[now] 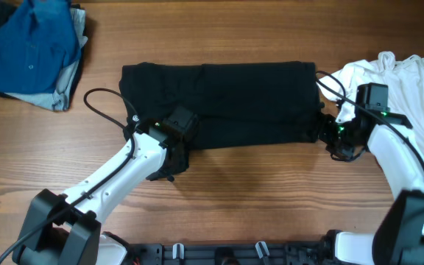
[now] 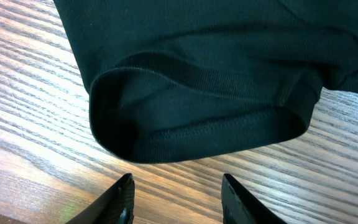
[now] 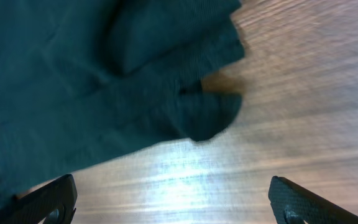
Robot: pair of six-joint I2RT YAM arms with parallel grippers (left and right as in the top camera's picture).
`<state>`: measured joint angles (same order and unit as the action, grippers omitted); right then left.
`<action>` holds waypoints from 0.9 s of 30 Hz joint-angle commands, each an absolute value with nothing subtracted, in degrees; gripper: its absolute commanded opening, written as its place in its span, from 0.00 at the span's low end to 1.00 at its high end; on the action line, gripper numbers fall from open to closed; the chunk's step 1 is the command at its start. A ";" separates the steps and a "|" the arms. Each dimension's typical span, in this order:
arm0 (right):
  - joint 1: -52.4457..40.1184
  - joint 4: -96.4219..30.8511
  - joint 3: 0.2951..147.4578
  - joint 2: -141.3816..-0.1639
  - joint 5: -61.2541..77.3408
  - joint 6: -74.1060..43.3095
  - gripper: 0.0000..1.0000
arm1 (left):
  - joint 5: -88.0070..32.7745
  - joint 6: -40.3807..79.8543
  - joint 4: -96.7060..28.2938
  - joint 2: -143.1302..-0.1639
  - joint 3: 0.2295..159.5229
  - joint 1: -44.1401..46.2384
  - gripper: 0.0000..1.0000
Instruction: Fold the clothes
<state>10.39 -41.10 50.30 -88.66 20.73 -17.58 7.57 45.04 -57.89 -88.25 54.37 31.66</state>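
The clothes [image 1: 219,103], a black T-shirt, lie folded into a long flat band across the middle of the wooden table. My left gripper [image 1: 182,131] is at the band's near left edge. In the left wrist view it [image 2: 178,186] stands open over bare wood, just short of a rounded hemmed fold of the shirt [image 2: 216,74]. My right gripper [image 1: 328,132] is at the band's right end. In the right wrist view it [image 3: 173,183] is wide open over bare wood, with the shirt's corner [image 3: 73,81] lying ahead to the left. Neither gripper holds anything.
A blue buttoned shirt [image 1: 28,48] lies crumpled on grey cloth at the far left corner. A white T-shirt [image 1: 403,77] is heaped at the right, close behind the right arm. A black cable [image 1: 101,103] loops left of the shirt.
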 commanded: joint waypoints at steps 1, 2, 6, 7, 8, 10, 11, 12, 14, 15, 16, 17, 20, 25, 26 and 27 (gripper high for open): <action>10.48 -37.60 50.13 -94.17 23.77 -20.67 0.96 | 7.25 46.13 -57.84 -87.22 53.93 31.88 0.45; 10.48 -36.58 50.13 -95.20 23.86 -21.23 0.94 | 7.16 46.13 -57.87 -87.22 53.93 31.88 0.45; 10.48 -33.95 50.13 -97.12 23.77 -22.79 0.82 | 6.83 46.15 -58.19 -87.22 53.93 31.88 0.45; 10.48 -33.47 50.13 -97.14 23.38 -23.22 0.79 | 6.83 46.15 -58.28 -87.22 53.93 31.88 0.45; 10.48 -33.04 50.13 -97.14 22.50 -24.32 0.78 | 6.83 46.15 -58.30 -87.22 53.93 31.88 0.45; 10.48 -32.51 50.13 -97.14 21.80 -24.88 0.72 | 6.83 46.15 -58.28 -87.22 53.93 31.88 0.45; 10.48 -32.34 50.13 -97.14 21.61 -25.71 0.67 | 6.76 46.44 -58.30 -87.22 53.93 31.88 0.45; 10.48 -32.14 50.13 -97.14 21.58 -25.76 0.63 | 6.74 46.83 -58.41 -87.22 53.93 31.88 0.45; 10.48 -31.86 50.13 -97.14 21.37 -26.13 0.54 | 6.66 46.98 -58.52 -87.22 53.93 31.88 0.46; 10.48 -31.77 50.13 -97.14 21.39 -26.15 0.46 | 6.68 46.98 -58.52 -87.22 53.91 31.88 0.46; 10.48 -31.75 50.13 -97.14 21.37 -26.59 0.38 | 6.66 47.00 -58.43 -87.22 53.89 31.88 0.46; 10.48 -31.79 50.13 -97.14 21.15 -27.16 0.33 | 6.66 47.00 -58.46 -87.22 53.89 31.88 0.45; 10.48 -31.79 50.13 -97.14 21.19 -27.16 0.31 | 6.66 47.24 -58.43 -87.22 53.63 31.88 0.45; 10.48 -31.94 50.13 -97.14 21.19 -27.09 0.31 | 4.08 49.41 -58.00 -87.22 50.13 31.81 0.51; 10.48 -31.94 50.13 -97.14 21.19 -27.07 0.31 | 3.57 50.04 -57.87 -87.22 49.36 31.81 0.53; 10.48 -31.97 50.13 -97.14 21.23 -27.14 0.31 | 2.81 50.04 -57.60 -87.22 48.53 31.86 0.54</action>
<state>10.41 -32.05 50.26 -96.55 21.82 -26.59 5.65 47.57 -57.95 -88.16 51.62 31.66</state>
